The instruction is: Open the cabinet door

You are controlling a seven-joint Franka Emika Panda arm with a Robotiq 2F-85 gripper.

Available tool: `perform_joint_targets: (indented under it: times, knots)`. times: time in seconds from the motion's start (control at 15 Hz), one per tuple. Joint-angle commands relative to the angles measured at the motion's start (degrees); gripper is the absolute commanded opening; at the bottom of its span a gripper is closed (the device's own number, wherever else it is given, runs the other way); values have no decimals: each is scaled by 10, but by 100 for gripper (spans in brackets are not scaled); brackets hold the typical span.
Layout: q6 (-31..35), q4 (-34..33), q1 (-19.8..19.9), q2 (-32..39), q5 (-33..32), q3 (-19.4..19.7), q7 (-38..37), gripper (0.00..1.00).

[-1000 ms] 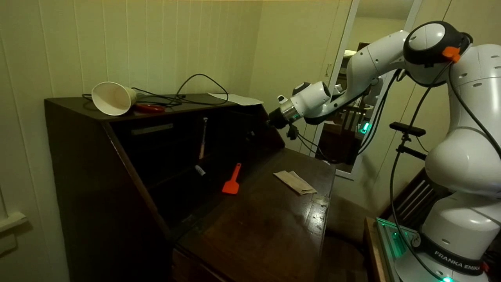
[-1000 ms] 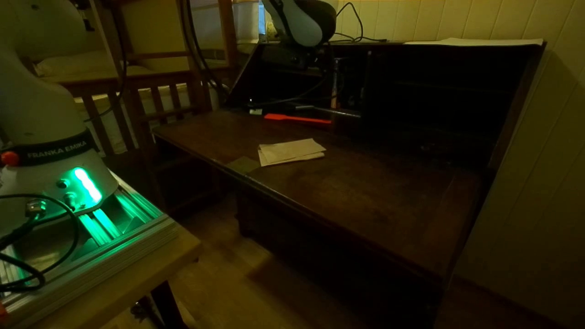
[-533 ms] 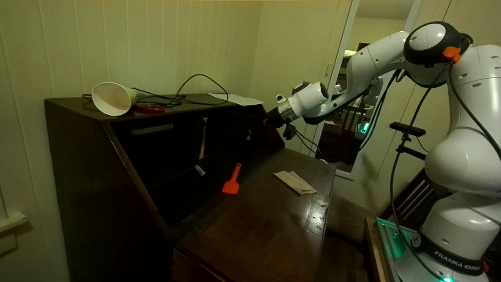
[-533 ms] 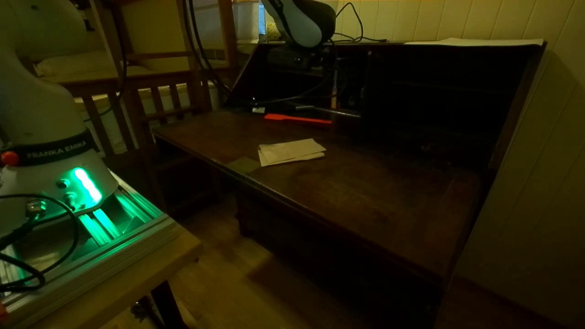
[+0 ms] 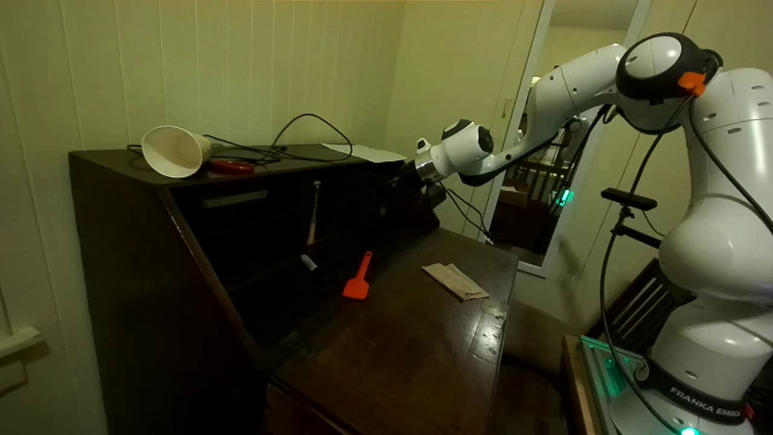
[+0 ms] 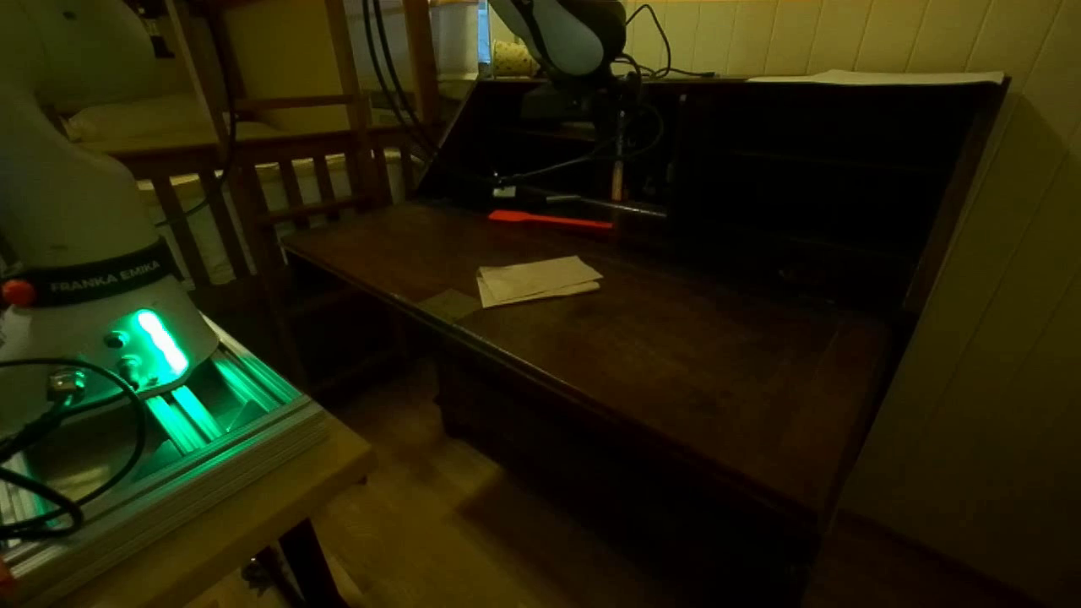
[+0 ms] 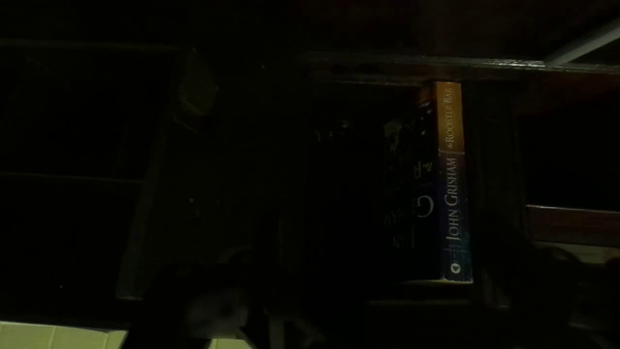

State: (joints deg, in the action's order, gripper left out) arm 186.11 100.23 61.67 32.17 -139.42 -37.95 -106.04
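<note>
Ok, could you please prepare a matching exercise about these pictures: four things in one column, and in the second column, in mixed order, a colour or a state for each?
Column one
1. Cabinet
2. Cup
3. Spatula-like tool
4. Book

Column two
A. Orange-red all over
B. Marked "John Grisham"
C. Dark brown
D. Tipped on its side

Right pairs: 1-C, 2-D, 3-A, 4-B

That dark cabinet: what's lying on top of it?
Atop the cabinet lie a tipped white cup, a black cable, a small red object and a pale sheet. Anything under the sheet is covered from view.
</note>
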Motion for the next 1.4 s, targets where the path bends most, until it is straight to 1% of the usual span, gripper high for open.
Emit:
perform_joint_targets:
  times: [0.0, 0.13, 0.27, 0.47, 0.6, 0.8, 1.07, 1.13, 1.2, 1.33]
  knots:
    - [0, -41, -85, 13, 28, 64, 12, 100]
    - [5, -58, -124, 24, 46, 96, 9, 100]
    - [8, -71, -154, 33, 65, 126, 6, 100]
    - [13, -95, -188, 49, 94, 167, 5, 100]
    - [20, -119, -204, 63, 111, 188, 8, 100]
    - [41, -162, -235, 85, 135, 225, 17, 100]
    - [87, -214, -297, 109, 152, 293, 12, 100]
    - [96, -203, -306, 112, 247, 313, 103, 100]
    - [103, -205, -320, 115, 278, 330, 119, 100]
    - [110, -193, -341, 119, 371, 360, 195, 100]
